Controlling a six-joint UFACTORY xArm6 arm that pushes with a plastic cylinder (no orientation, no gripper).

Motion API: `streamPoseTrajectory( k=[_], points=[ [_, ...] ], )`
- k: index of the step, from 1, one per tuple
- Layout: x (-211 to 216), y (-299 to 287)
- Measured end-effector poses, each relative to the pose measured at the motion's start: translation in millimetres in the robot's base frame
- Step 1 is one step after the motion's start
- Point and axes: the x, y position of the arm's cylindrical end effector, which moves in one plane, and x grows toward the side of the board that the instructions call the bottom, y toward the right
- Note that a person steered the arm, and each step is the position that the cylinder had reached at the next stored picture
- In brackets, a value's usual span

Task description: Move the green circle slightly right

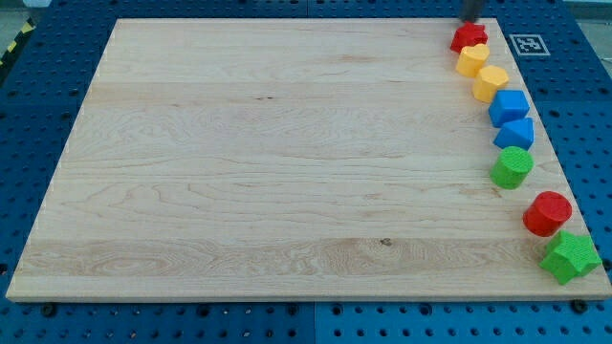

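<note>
The green circle [512, 167] stands near the right edge of the wooden board [268, 162], a little below the middle of a column of blocks. Above it, from the top down, are a red block [469, 36], a yellow block [471, 60], a yellow hexagon [491, 82], a blue block [509, 105] and a second blue block [515, 132]. Below it are a red circle [547, 212] and a green star [571, 256]. My tip [471, 21] shows at the view's top right, just above the red block and far above the green circle.
The board lies on a blue perforated table [29, 115]. A black-and-white marker tag [528, 44] sits just off the board's top right corner. The green star hangs close to the board's bottom right corner.
</note>
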Motion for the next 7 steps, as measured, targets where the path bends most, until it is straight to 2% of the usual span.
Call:
streamPoseTrajectory(
  k=[1, 2, 3, 4, 5, 6, 7],
  points=[
    [7, -117],
    [63, -195],
    [130, -223],
    [132, -224],
    [182, -210],
    [229, -162],
    [229, -111]
  ],
)
